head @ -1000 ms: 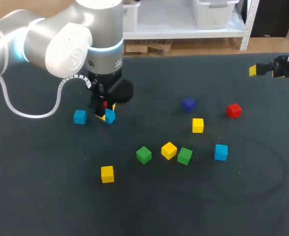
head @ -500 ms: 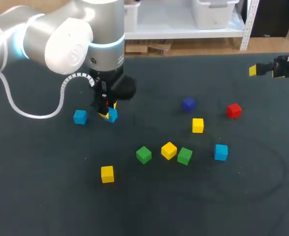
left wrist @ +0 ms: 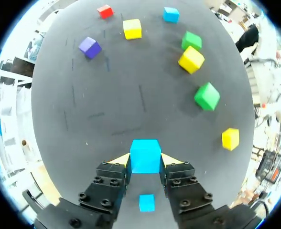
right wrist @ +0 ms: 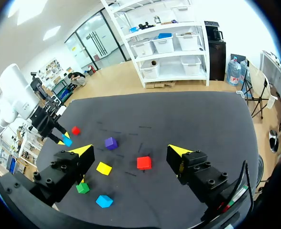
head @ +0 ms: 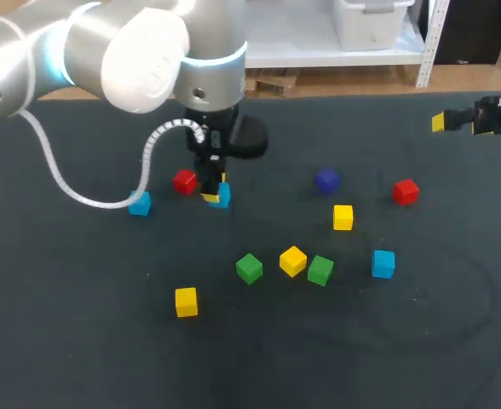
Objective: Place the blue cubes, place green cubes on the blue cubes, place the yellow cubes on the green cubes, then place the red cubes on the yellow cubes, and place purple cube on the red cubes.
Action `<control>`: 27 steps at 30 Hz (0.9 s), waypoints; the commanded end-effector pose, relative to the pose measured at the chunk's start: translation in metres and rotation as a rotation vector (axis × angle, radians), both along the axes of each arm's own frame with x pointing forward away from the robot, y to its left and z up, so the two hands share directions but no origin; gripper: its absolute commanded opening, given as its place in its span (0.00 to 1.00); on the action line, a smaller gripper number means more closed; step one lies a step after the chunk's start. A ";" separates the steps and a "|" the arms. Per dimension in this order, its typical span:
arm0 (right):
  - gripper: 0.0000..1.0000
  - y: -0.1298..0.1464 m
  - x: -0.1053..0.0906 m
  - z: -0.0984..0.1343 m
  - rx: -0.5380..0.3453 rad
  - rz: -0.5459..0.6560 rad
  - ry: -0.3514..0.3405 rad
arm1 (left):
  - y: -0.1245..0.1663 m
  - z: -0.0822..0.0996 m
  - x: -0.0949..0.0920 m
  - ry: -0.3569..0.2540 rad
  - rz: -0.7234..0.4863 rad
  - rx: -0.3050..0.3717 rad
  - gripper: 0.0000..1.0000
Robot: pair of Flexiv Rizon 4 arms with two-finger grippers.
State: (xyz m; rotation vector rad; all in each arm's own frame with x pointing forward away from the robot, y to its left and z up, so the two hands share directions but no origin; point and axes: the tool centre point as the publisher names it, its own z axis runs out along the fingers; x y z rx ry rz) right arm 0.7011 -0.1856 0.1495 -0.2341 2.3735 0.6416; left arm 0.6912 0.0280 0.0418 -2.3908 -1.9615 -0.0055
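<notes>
1. Dark, matte worktop (head: 378,349) lay under all the scattered cubes.
2. At its left side, the left gripper (left wrist: 145,162) pinched a blue cube (left wrist: 145,151) between its yellow tips. Each finger pressed a flat face from opposite sides, spread no wider than the cube. The cube hung clear above the worktop.
3. That cube looked small, rigid and light, with smooth faces. Two parallel faces near their middle seemed the right hold, since a grip on the corners would likely let it twist.
4. Just beside the blue cube lay a red cube (head: 184,181), and a second blue cube (head: 139,203) lay near on the same side.
5. Well apart from the blue cube, toward the right arm, were a purple cube (head: 325,180), a green cube (head: 249,268), a yellow cube (head: 292,261) and a third blue cube (head: 382,263).
6. Farthest from the blue cube, the right gripper (right wrist: 129,151) hung with its fingers spread wide and nothing between them.
</notes>
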 end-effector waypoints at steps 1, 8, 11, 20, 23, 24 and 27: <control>1.00 0.000 0.000 0.000 -0.002 -0.002 0.000 | -0.023 -0.010 0.009 0.011 0.021 0.000 0.00; 1.00 0.000 0.000 0.000 -0.002 -0.002 0.000 | -0.043 -0.017 0.015 0.012 0.073 -0.007 0.00; 1.00 0.000 0.000 0.000 -0.002 -0.002 0.000 | -0.048 -0.020 0.018 0.011 0.078 -0.009 0.00; 1.00 0.000 0.000 0.000 -0.002 -0.002 0.000 | -0.065 -0.029 0.020 0.031 0.059 0.005 0.00; 1.00 0.000 0.000 0.000 -0.002 -0.002 0.000 | -0.066 -0.030 0.019 0.036 0.071 0.003 0.00; 1.00 0.000 0.000 0.000 -0.002 -0.002 0.000 | -0.067 -0.030 0.018 0.037 0.074 0.006 0.00; 1.00 0.000 0.000 0.000 -0.002 -0.002 0.000 | -0.068 -0.031 0.016 0.038 0.079 0.018 0.00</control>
